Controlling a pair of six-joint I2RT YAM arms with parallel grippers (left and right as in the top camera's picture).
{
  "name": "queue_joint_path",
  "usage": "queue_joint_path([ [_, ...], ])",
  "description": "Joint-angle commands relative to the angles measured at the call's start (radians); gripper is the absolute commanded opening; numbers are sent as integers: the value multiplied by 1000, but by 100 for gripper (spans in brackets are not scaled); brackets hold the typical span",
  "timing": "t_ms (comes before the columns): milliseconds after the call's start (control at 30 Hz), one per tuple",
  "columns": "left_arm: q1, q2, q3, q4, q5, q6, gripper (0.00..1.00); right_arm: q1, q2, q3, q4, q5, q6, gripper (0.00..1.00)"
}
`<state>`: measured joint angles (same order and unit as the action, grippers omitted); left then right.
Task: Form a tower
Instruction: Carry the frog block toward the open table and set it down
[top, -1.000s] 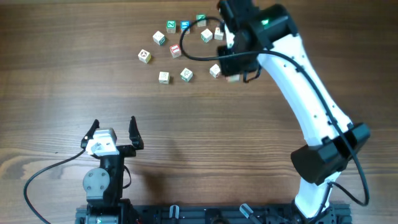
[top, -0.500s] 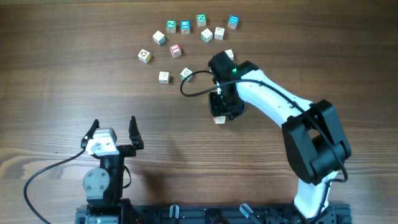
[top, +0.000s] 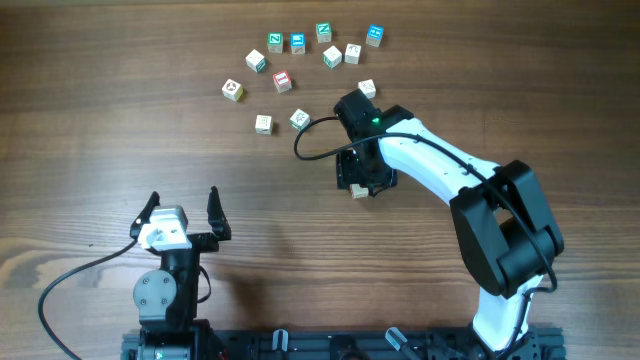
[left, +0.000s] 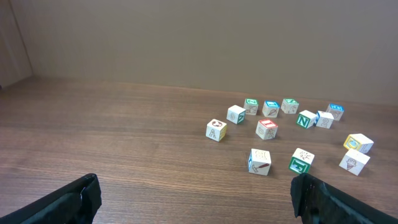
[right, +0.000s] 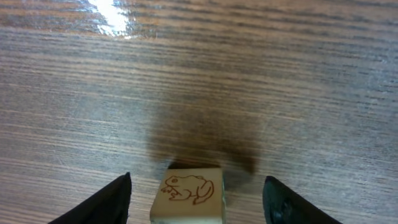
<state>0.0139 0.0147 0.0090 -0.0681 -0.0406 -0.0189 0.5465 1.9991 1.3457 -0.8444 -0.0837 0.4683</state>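
overhead: lettering too small to read. counts twelve loose cubes scattered on the far side of the table, with green, blue and red faces. well apart from them, tower, a single cube high, mostly hidden under the right gripper. left gripper spread and empty.

left wrist: reads what looks like an "a" on the leftmost cube. counts thirteen cubes here.

right wrist: brown frog outline on the pale cube, standing between parted fingers, touching neither. released.
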Motion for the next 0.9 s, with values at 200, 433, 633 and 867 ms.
queue_joint_path([
  [200,6,-5,-3,0,-13,19,100,3,8,-6,-58,-5,2,35],
  [433,6,-5,-3,0,-13,19,100,3,8,-6,-73,-6,3,57],
  [633,6,-5,-3,0,-13,19,100,3,8,-6,-89,-6,2,34],
  [867,6,-5,-3,0,-13,19,100,3,8,-6,-49,3,-68,100],
])
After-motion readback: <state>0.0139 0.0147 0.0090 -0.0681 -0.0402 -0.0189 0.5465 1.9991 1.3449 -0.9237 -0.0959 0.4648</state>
